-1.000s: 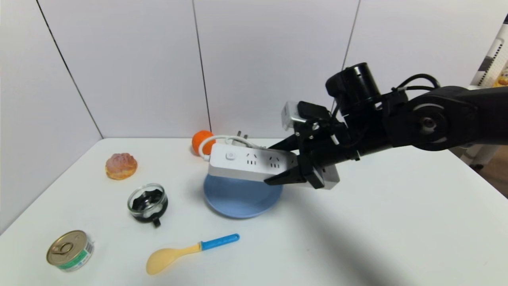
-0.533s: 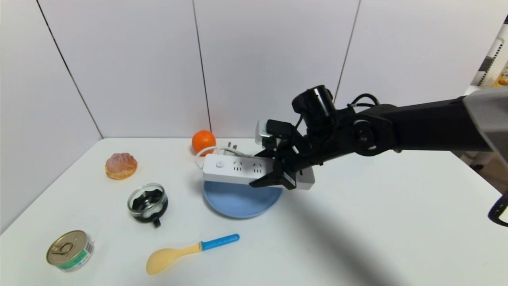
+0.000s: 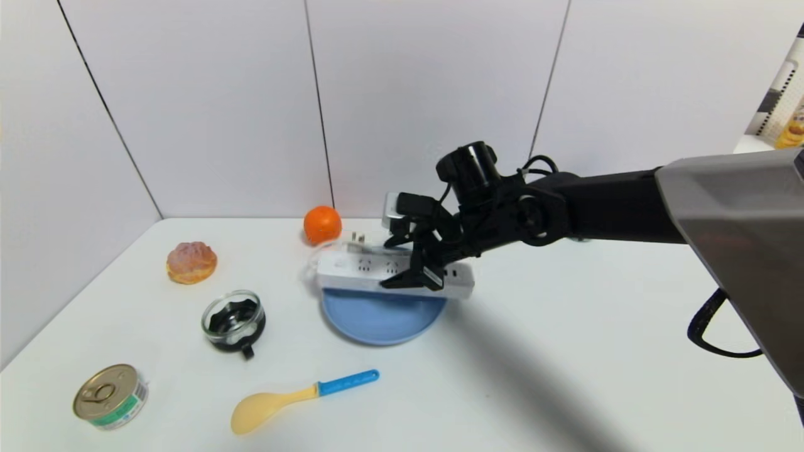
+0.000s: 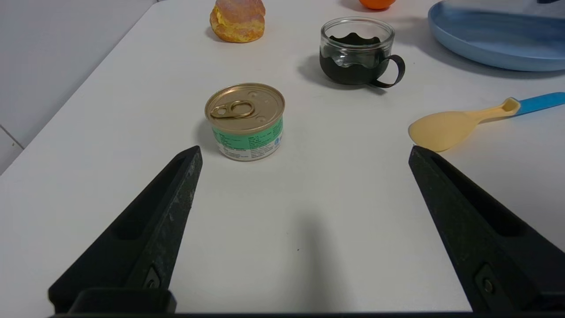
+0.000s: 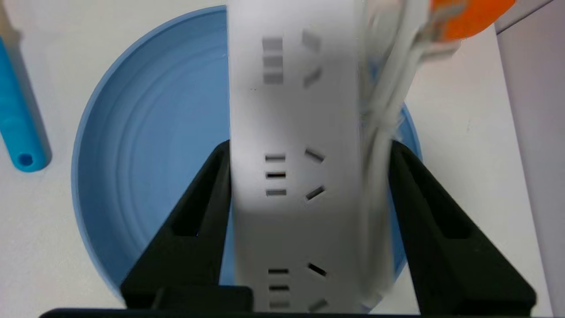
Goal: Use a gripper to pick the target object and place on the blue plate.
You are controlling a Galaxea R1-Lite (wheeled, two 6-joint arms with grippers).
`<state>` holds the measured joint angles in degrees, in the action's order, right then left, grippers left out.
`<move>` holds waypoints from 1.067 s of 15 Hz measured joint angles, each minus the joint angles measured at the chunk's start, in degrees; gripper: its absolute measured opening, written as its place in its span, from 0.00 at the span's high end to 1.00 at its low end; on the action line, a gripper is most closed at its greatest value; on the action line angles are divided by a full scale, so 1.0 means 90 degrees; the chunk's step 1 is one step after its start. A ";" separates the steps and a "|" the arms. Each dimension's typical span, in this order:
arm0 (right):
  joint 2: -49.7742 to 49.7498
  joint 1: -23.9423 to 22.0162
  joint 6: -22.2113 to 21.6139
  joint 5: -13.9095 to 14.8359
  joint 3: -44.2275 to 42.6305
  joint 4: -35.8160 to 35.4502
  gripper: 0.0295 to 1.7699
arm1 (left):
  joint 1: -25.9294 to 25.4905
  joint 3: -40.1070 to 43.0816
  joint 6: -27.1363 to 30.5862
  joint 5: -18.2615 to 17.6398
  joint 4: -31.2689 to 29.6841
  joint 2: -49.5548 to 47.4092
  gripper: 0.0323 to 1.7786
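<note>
**Setting the power strip down square on the plate**

The left gripper [image 4: 304,150] is parked at the near left, well short of the blue plate [image 3: 377,336], its jaws spread wide over bare table [image 3: 565,351] and holding nothing. It has no part in this step.

A yellow spoon [image 3: 301,395] with a blue handle lies on the near side of the plate. A tin can [image 3: 110,395] sits farther off to the near left, and a glass cup [image 3: 233,320] just to the left. None of them crowd the drop.

The power strip [image 3: 352,270] lies crosswise over the far half of the plate, its right end jutting past the rim. The right gripper [image 3: 384,265] reaches in from the right with its jaws on either side of the strip. One jaw is against the strip's long edge and the other against the bundled cord. They are starting to open.

The strip is longer than the plate is wide, so it should do best centred, with equal overhang at each end. I would bring it a little nearer and lower it until it rests on the rim. Then open fully and draw straight back, so the cord does not snag a jaw and drag the strip.

Beyond the plate an orange [image 3: 322,224] sits close to the cord's plug, so keep the cord off it.
</note>
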<state>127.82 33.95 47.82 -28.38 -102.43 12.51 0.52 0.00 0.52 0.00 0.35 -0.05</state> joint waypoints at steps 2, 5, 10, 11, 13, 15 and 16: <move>0.0049 0.0049 0.0000 0.0012 -0.0019 0.0077 0.27 | 0.0000 0.0000 -0.0001 0.0000 0.0000 0.0000 0.05; 0.0051 0.0065 -0.0087 0.0008 -0.0054 0.0028 0.20 | 0.0000 0.0000 0.0000 0.0000 -0.0003 0.0000 0.05; -0.0776 -0.0039 -0.1017 -0.0012 -0.0367 0.0068 0.12 | 0.0000 0.0000 0.0000 0.0000 -0.0003 0.0000 0.05; -0.1113 -0.0088 -0.1376 -0.0007 -0.0352 0.0070 0.11 | 0.0000 0.0000 -0.0001 0.0000 -0.0003 0.0000 0.05; -0.1964 -0.0282 -0.2043 -0.0007 -0.0112 0.0065 0.09 | 0.0000 0.0000 -0.0001 0.0000 -0.0003 0.0000 0.05; -0.2981 -0.0607 -0.2488 -0.0028 0.0438 0.0051 0.08 | 0.0000 0.0000 0.0000 0.0000 0.0000 0.0000 0.05; -0.3518 -0.0790 -0.2729 -0.0038 0.0828 0.0043 0.07 | 0.0000 0.0000 0.0000 0.0000 -0.0003 0.0000 0.05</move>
<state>96.16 26.84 23.26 -28.72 -94.98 12.90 0.52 0.00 0.52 0.00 0.33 -0.05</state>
